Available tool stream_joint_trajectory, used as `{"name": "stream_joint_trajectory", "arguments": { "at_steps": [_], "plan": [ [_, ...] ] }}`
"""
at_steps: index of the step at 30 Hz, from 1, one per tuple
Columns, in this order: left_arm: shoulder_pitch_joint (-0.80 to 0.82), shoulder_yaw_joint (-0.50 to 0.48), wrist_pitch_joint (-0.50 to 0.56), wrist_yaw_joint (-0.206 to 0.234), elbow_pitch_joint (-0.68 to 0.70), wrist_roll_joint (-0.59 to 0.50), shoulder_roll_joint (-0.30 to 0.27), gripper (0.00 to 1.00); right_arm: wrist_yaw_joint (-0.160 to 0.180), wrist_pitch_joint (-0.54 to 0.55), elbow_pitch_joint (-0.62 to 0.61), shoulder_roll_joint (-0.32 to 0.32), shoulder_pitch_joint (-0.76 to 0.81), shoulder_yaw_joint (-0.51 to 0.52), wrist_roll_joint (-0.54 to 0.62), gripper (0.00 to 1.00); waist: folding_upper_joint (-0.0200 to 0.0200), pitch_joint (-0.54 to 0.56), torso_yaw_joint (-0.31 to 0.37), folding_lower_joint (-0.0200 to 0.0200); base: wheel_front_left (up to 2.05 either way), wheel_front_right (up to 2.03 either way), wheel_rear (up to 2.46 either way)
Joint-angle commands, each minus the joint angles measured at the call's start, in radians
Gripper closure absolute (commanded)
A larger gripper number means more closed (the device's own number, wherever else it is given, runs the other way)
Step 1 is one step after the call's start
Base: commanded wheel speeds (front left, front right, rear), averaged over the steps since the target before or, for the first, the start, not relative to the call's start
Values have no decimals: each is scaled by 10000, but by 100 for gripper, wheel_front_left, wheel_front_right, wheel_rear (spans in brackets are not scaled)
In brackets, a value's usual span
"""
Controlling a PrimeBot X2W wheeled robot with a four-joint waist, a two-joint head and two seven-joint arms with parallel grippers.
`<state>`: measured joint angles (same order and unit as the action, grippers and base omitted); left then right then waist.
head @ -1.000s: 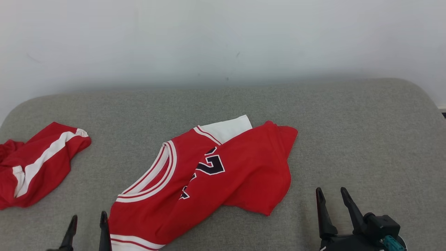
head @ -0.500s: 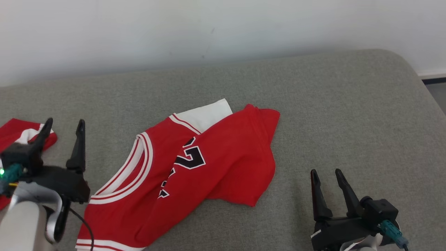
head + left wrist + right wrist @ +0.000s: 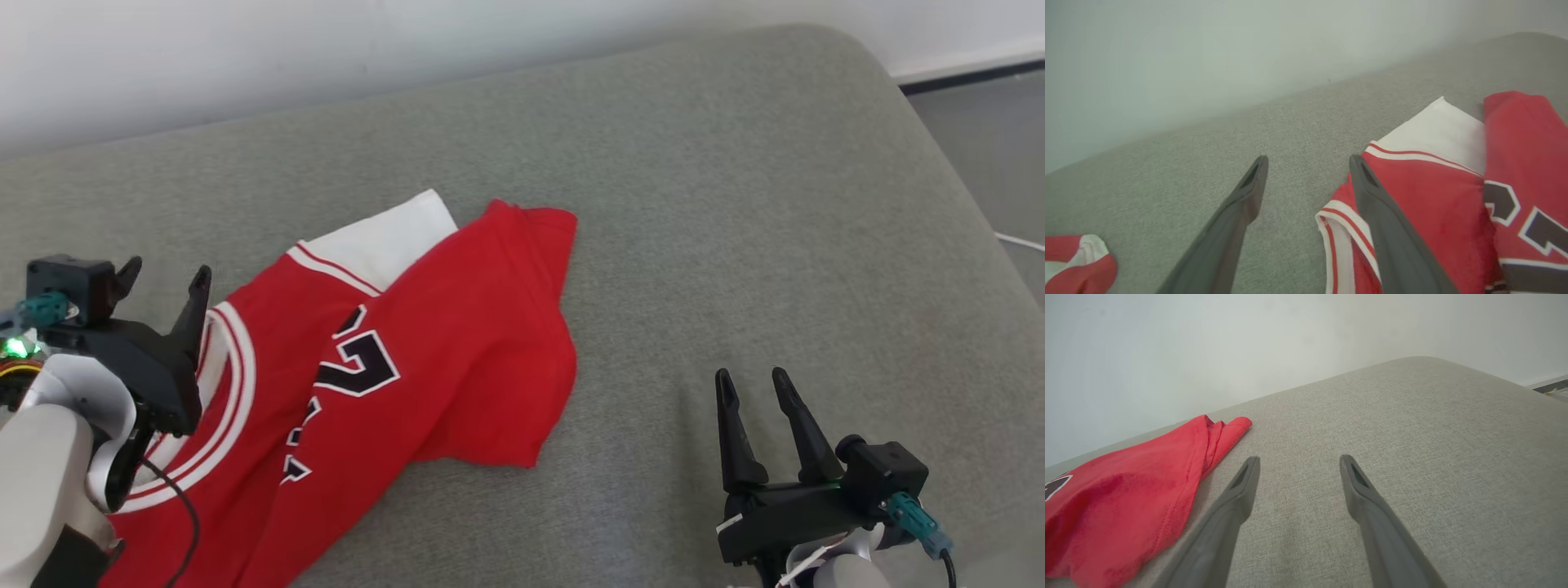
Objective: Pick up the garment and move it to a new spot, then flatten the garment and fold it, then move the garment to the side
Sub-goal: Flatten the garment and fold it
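Observation:
A red jersey with white trim and dark numbers lies rumpled on the grey cushion, partly folded over itself. My left gripper hovers open at the jersey's striped neckline, with nothing between its fingers. In the left wrist view the gripper points past the neckline edge of the jersey. My right gripper stands open over bare cushion to the right of the jersey's hem. The right wrist view shows the gripper beside the red hem.
A second red and white cloth lies at the left in the left wrist view. The white wall runs behind the cushion. The cushion's rounded right edge drops to a grey floor.
The head camera has swung right and down, so the scene shifted left. My left arm has moved level into view to the jersey's neckline. The right gripper stays open over bare cushion.

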<state>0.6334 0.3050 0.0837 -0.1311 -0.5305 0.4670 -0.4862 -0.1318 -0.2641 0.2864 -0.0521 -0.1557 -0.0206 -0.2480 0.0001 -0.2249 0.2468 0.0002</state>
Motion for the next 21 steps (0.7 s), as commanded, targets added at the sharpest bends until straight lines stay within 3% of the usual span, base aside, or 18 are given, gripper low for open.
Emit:
{"name": "stream_joint_trajectory", "arguments": {
  "at_steps": [1,16,18,21],
  "plan": [
    [219,97,110,19,-137,298,-102,0,22,-5,-27,33,-106,-13,-78,0,-1,-330,388,-2,0,0,0],
    [766,2211,1133,18,-1610,1411,-719,0,22,-5,-58,30,-102,-3,-65,0,-1,-435,733,-2,0,0,0],
    [788,2355,1170,18,-1718,1620,-674,100,22,-5,-41,33,-141,45,-42,0,-1,-440,714,-2,0,0,0],
    [943,2506,888,19,-1727,1815,-692,100,22,-5,-38,32,-163,120,19,0,-1,-423,631,-2,0,0,0]
  ]
}}
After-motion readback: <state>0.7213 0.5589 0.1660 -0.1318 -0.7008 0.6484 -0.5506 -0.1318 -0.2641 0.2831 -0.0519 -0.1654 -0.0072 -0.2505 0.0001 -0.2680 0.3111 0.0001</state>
